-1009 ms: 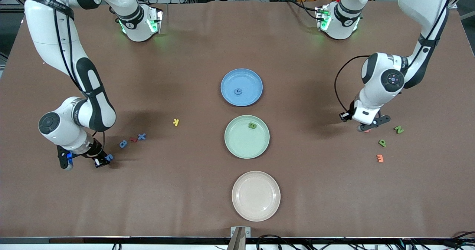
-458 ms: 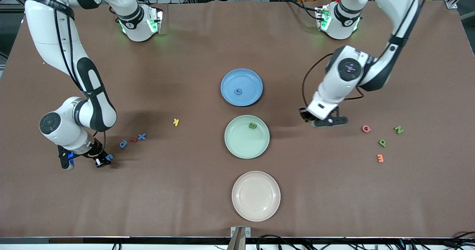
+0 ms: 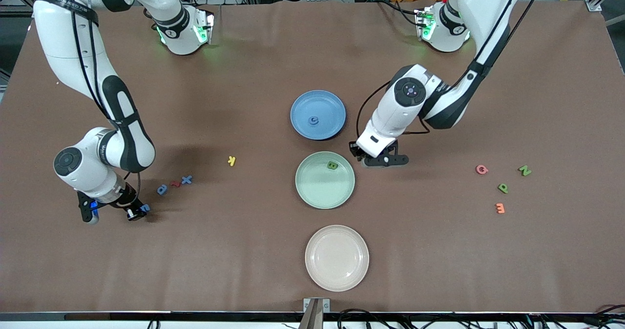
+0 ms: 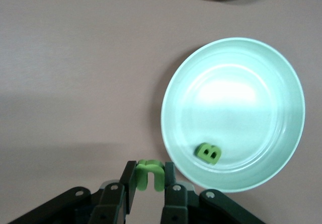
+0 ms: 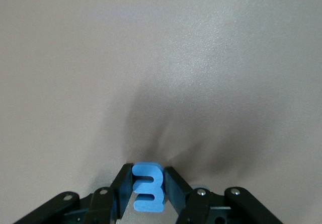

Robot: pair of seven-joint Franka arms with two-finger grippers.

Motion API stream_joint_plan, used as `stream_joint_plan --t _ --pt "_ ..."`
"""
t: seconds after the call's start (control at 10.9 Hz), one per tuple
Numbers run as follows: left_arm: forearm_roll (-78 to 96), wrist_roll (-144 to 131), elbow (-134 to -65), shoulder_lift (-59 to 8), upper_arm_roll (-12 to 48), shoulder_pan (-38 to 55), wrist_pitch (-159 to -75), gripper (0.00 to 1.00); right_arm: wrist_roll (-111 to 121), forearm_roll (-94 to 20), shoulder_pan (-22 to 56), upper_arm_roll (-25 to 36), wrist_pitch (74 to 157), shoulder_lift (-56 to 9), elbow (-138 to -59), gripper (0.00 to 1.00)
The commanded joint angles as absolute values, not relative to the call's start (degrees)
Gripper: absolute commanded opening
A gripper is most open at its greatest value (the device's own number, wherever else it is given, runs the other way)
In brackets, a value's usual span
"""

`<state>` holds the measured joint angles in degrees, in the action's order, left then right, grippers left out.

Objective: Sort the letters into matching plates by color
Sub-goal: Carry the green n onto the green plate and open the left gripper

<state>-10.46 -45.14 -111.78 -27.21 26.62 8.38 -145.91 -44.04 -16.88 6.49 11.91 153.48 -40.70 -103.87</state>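
Left gripper (image 3: 383, 161), just beside the pale mint green round plastic plate (image 3: 312, 192), has its fingers pinching a small green foam letter (image 4: 149, 173) by its side edges; light, soft, best clamped gently. A green B (image 3: 332, 165) lies in that plate. Right gripper (image 5: 147, 194), well apart from it over bare bench, pinches a blue foam letter (image 5: 147, 188), possibly touching down; its lower edge is hidden.

Glossy white arms with black joint bands, black cables, green-lit bases.
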Motion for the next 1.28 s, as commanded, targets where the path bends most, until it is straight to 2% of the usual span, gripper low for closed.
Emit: stream_joint_plan --t 0.0,0.18,0.55,0.64,0.73,1.19 --pt "-12.9 -45.7 -101.4 -36.4 26.0 11.2 -144.8 0.00 -43.1 -18.2 6.7 10.5 154.0 -40.4 -105.6 0.32" --pt "-15.2 -46.0 -97.6 -39.7 24.4 13.8 -144.8 0.00 -41.1 -18.0 6.7 10.0 154.0 -40.4 -105.6 0.31" --pt "-15.1 -46.1 -96.9 -40.3 19.8 18.8 -144.8 0.00 -37.2 -18.0 6.6 10.0 154.0 -40.4 -105.5 0.31" --pt "-15.1 -45.8 -96.9 -40.3 19.8 18.5 -144.8 0.40 -35.5 -17.9 6.6 10.0 154.0 -40.3 -105.5 0.31" --pt "-15.5 -45.3 -96.9 -40.2 19.7 18.1 -144.8 0.99 -32.8 -17.9 6.7 10.0 154.0 -40.3 -105.5 0.31" --pt "-15.8 -42.4 -96.8 -36.0 19.4 14.9 -142.1 1.00 -29.4 -17.5 6.8 9.7 153.9 -40.3 -105.0 0.32"
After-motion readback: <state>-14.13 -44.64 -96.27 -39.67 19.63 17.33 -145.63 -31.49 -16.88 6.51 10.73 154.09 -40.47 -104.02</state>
